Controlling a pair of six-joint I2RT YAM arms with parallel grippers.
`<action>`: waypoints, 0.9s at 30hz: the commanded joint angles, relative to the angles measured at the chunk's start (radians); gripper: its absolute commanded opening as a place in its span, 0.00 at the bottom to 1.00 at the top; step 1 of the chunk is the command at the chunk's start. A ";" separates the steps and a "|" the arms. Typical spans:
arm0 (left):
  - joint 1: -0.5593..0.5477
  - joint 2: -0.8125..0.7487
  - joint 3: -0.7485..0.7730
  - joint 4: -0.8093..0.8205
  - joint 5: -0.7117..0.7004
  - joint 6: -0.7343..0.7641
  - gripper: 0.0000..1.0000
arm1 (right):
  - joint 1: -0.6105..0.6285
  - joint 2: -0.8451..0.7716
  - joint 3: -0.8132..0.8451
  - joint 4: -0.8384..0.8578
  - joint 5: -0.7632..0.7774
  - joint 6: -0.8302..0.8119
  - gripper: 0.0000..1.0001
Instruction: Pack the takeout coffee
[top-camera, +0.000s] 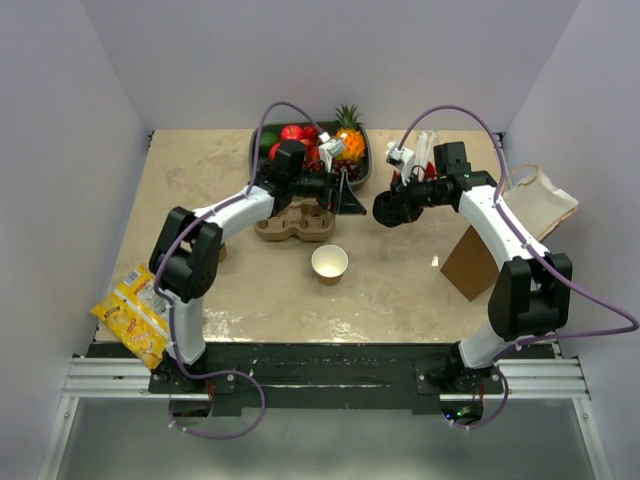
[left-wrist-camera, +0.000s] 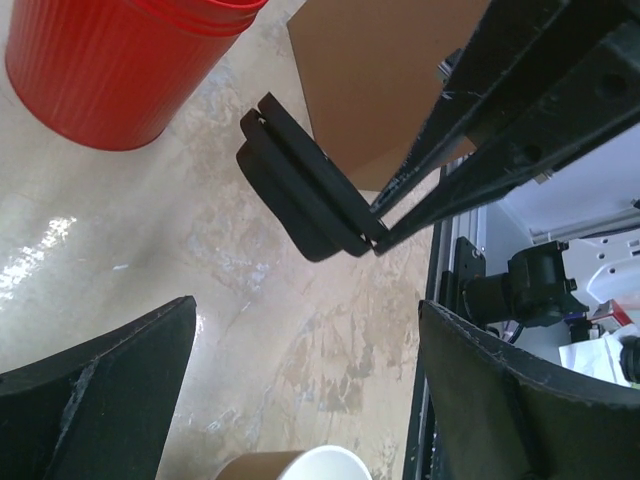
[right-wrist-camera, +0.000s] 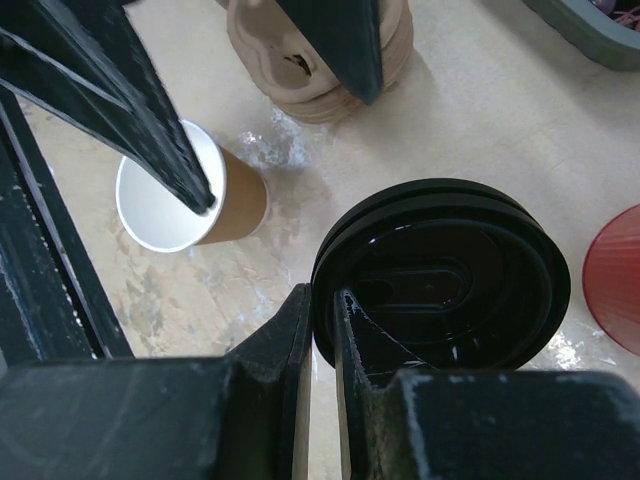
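Overhead, working left to right. Snack bag (top-camera: 133, 318) hangs off the table (top-camera: 200, 180) edge at 8 o'clock, beside your left arm's base. Your left gripper (left-wrist-camera: 310, 400) reaches past the middle of the table, jaws spread wide over bare tabletop, gripping nothing. Carrier (top-camera: 295, 222) sits just under that arm, at 11 o'clock from the cup (top-camera: 330, 263). Fruit tray (top-camera: 254, 145) lies at 12 o'clock against the back edge.

Cup stands upright near the table's centre, apart from the carrier, mouth open, cream inside. From the left wrist you see its rim and part of its brown side, at the bottom edge between the fingers (left-wrist-camera: 100, 390).

Lid (right-wrist-camera: 450, 275) is at 2 o'clock from the cup, well apart from it, in your right gripper (right-wrist-camera: 322, 320). Jaws are pinched down on its rim. From the left wrist the lid shows edge-on and tilted. It clears the tabletop.

Red cup (left-wrist-camera: 110, 70) stands at 1 o'clock from the lid, near the back edge, white straws (top-camera: 427, 148) sticking up. Brown bag (top-camera: 470, 262) stands upright at 4 o'clock from the lid. Its pale open top is at 3 o'clock, at the table's right edge, beside your right arm.
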 joint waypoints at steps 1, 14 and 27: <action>-0.011 0.047 0.074 0.088 0.013 -0.056 0.96 | 0.004 -0.018 0.010 0.029 -0.060 0.040 0.08; -0.033 0.159 0.146 0.165 0.046 -0.126 0.95 | 0.021 0.008 0.039 0.035 -0.056 0.058 0.08; -0.035 0.200 0.152 0.094 -0.001 -0.106 0.93 | 0.024 -0.012 0.041 0.048 -0.036 0.089 0.06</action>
